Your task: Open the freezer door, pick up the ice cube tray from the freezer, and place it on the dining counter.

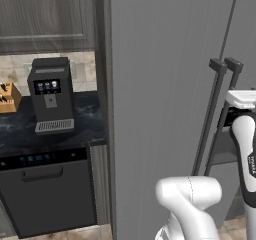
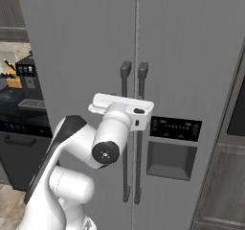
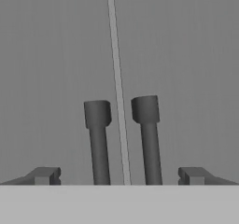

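Two dark bar handles [image 3: 98,141] face your gripper [image 3: 119,175], jaws spread wide and empty, both fridge doors shut, freezer door [image 2: 191,80] with dispenser niche [image 2: 171,159] right of the seam, coffee machine [image 1: 50,95] on the dark worktop [image 1: 15,126] at left.

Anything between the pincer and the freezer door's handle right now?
Nothing visible. In the hand view the open pincer faces both dark bar handles with a clear gap. The freezer door, the one with the dispenser niche, is shut; its handle is the right-hand bar.
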You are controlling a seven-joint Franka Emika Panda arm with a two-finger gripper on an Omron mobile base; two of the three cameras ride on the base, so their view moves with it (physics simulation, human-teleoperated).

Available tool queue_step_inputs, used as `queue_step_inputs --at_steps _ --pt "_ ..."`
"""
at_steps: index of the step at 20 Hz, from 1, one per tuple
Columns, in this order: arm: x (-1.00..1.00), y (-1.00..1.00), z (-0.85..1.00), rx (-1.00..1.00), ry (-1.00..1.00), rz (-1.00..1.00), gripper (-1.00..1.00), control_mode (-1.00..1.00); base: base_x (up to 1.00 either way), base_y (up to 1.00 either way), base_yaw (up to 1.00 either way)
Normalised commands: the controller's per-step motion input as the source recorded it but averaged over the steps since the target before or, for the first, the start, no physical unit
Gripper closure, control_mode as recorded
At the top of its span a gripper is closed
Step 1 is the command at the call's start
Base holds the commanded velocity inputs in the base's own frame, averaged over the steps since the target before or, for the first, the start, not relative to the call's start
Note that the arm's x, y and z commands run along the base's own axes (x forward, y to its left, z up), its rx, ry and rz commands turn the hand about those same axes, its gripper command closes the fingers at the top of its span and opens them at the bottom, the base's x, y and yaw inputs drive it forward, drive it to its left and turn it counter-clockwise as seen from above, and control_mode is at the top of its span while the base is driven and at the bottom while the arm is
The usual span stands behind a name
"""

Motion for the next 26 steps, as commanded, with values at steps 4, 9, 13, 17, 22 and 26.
queue_step_inputs --at_steps 4,9,13,17,22,26 --pt "0.20 0.00 0.00 0.00 0.00 0.00 -1.00 -1.00 0.00 0.00 0.00" --pt "0.13 -0.03 0.00 0.00 0.00 0.00 -1.00 -1.00 0.00 0.00 0.00" --pt "0.09 -0.12 0.00 0.00 0.00 0.01 -1.00 -1.00 0.00 0.00 0.00" --pt "0.01 -0.15 0.00 0.00 0.00 0.00 -1.00 -1.00 0.00 0.00 0.00" --pt "0.01 -0.07 0.00 0.00 0.00 0.00 -1.00 -1.00 0.00 0.00 0.00" --pt "0.12 -0.01 0.00 0.00 0.00 0.00 -1.00 -1.00 0.00 0.00 0.00"
